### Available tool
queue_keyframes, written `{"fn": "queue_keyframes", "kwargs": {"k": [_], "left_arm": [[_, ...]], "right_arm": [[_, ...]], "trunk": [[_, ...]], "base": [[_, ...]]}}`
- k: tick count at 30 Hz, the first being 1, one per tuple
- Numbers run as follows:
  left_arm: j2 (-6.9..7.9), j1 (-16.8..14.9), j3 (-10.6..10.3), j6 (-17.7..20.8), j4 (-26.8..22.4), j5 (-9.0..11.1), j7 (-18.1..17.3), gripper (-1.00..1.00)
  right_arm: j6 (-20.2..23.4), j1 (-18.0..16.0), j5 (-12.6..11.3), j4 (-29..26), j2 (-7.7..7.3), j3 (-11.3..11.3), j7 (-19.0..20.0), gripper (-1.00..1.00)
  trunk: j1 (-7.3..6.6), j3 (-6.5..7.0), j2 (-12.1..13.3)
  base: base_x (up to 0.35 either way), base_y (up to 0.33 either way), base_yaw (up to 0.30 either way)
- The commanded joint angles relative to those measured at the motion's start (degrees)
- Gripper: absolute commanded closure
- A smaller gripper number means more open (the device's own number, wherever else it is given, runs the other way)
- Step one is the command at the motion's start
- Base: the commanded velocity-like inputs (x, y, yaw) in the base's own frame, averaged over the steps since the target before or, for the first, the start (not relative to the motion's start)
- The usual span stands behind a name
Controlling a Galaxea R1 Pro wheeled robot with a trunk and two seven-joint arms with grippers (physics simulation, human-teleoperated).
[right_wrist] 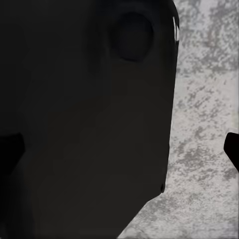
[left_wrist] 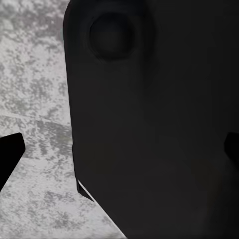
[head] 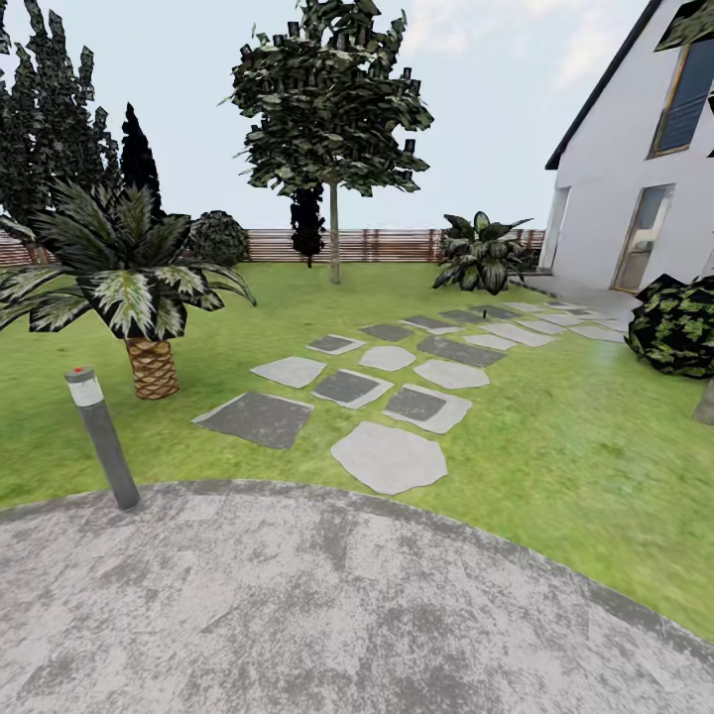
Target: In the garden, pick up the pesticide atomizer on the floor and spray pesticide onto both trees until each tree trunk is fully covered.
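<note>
Two trees to deal with here. One tree [head: 334, 233] stands way out on the far side of the lawn [head: 555, 436], close to the brown slatted fence [head: 397, 244]. The other tree [head: 706, 402] is just a bit of grey-brown trunk at the lawn's right edge, next to a dark round bush [head: 679, 322].

A garden post light is standing on the paving right at the left edge of the grey paved circle [head: 327, 605]. It leans a little and has a dark body, a pale head and a tiny red dot on top. A short palm [head: 149, 297] with a woven brown trunk sits just behind it. Grey stepping stones [head: 389, 456] run from the paved circle across the lawn toward the white house [head: 615, 188] at the far right corner.

Both wrist cams are mostly looking at a big black robot part with mottled grey paving behind it. For the left gripper [left_wrist: 119, 149] and the right gripper [right_wrist: 119, 149] I only get dark wedges at the frame edges, so I honestly can't tell if the fingers are spread or clenched. Neither is anywhere near the atomizer as far as the head cam goes.
</note>
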Motion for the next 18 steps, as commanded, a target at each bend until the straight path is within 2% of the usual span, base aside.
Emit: {"fn": "queue_keyframes", "kwargs": {"k": [1, 6, 12, 18], "left_arm": [[-0.34, 0.33, -0.32, 0.33, 0.34, -0.3, -0.3, -1.0], [-0.94, 1.98, -0.37, 1.87, 1.32, -0.05, -1.44, -1.0], [-0.49, 2.7, -0.16, 0.2, -0.59, 0.46, -1.46, -1.0], [-0.27, 0.72, -0.13, -1.73, -2.54, 0.43, -1.43, -1.0]], "right_arm": [[-0.33, -0.34, 0.11, -0.33, 0.32, 0.08, 0.37, -1.0], [-1.94, -1.99, 0.21, -1.97, 1.93, 0.09, 0.39, -1.0], [-3.86, -3.97, 0.39, -3.93, 3.86, 0.0, 0.15, -1.0], [-5.79, -5.95, 0.31, -5.89, 2.16, -0.19, 0.12, -1.0]], "trunk": [[0.02, 0.01, 0.02], [0.02, 0.01, 0.02], [0.02, 0.01, 0.02], [0.02, 0.01, 0.02]], "base": [[0.0, 0.0, 0.0], [0.0, 0.0, 0.0], [0.0, 0.0, 0.0], [0.0, 0.0, 0.0]]}}
